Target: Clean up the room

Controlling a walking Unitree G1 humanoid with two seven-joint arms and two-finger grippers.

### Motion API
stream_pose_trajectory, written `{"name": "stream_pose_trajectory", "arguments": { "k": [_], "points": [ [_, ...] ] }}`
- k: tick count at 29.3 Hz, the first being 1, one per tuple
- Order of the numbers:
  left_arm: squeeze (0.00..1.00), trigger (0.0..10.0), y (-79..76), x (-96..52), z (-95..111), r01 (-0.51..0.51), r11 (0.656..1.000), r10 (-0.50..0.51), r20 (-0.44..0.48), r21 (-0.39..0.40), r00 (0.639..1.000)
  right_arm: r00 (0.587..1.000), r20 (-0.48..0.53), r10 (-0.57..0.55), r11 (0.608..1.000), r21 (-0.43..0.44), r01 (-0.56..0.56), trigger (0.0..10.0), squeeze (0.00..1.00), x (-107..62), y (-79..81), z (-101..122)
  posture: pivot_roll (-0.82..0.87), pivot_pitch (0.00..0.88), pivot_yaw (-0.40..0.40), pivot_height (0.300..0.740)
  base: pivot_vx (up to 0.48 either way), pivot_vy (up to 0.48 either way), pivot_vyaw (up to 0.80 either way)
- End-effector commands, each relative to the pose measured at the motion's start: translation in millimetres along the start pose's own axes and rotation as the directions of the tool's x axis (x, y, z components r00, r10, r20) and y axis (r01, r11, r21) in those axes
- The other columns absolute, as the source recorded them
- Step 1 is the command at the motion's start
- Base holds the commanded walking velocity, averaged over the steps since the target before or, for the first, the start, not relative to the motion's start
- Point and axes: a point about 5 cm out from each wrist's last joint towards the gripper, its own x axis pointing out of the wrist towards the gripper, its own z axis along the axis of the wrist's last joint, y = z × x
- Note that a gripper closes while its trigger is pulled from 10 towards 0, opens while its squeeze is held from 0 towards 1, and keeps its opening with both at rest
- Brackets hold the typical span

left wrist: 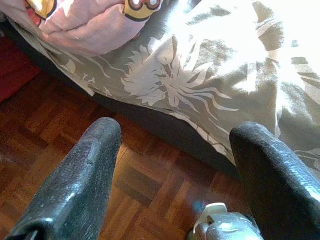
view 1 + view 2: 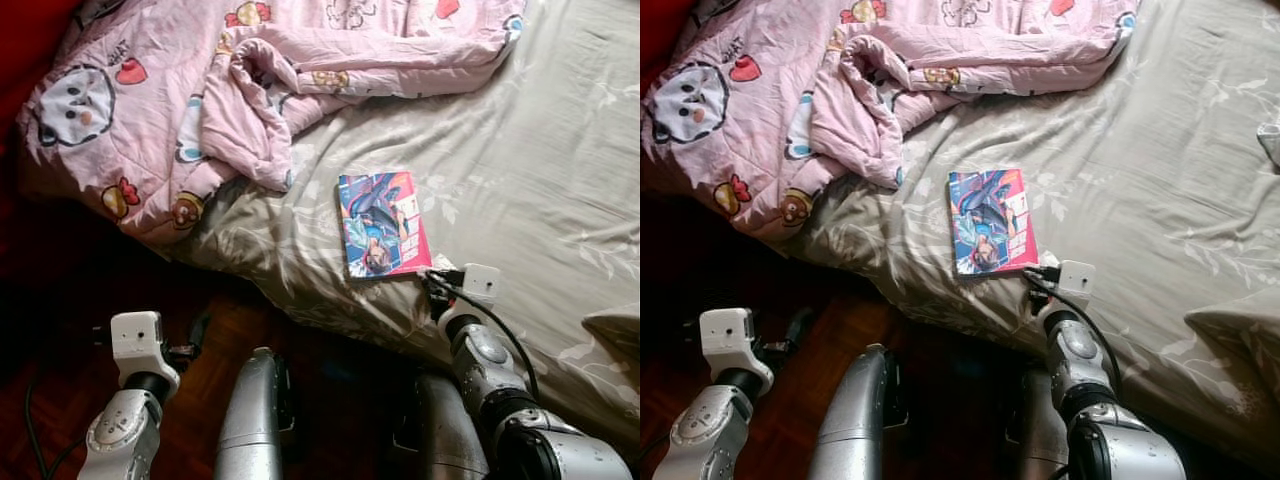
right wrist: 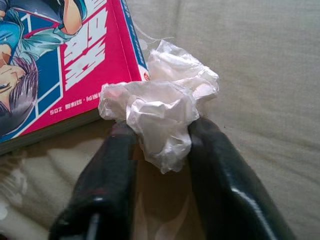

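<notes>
Right pincer [image 3: 160,145] clenched on a crumpled wrapper [image 3: 160,100] at the bed's [image 2: 520,150] near edge, touching the book [image 2: 383,223]. Thin plastic may slip free or drag the book. Left pincer [image 1: 175,165] released, over floor [image 1: 60,120].

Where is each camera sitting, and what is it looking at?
Left eye view: on the head, looking down at the bed, book and pink blanket; both silver arms show.
Right eye view: beside it, the same scene.
Left wrist view: on the left arm, looking past the open left gripper at the wooden floor and bed edge.
Right wrist view: on the right arm; right gripper pinches a crumpled plastic wrapper beside the book.
Shared: the book.
</notes>
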Motion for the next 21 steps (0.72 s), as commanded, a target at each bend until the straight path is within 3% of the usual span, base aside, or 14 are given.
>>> {"name": "stream_pose_trajectory", "arguments": {
  "k": [1, 21],
  "points": [
    [0.0, 10.0, 5.5, -7.5, -13.2, -0.019, 1.0, 0.019, -0.062, 0.001, 0.998, 0.999, -0.048, -0.006, 1.0, 0.017, 0.007, 0.0, 0.0, -6.3, -2.1, -17.8, 0.19, 0.47, 0.063, 0.627, 0.0, 0.0, 0.0],
    [0.0, 10.0, 4.1, -3.1, -21.5, -0.02, 1.0, 0.021, -0.078, 0.011, 0.997, 0.999, 0.005, -0.039, 0.999, 0.037, 0.039, 0.0, 0.0, -5.1, -9.2, -8.1, 0.18, 0.432, 0.057, 0.627, 0.0, 0.0, 0.0]
  ]
}}
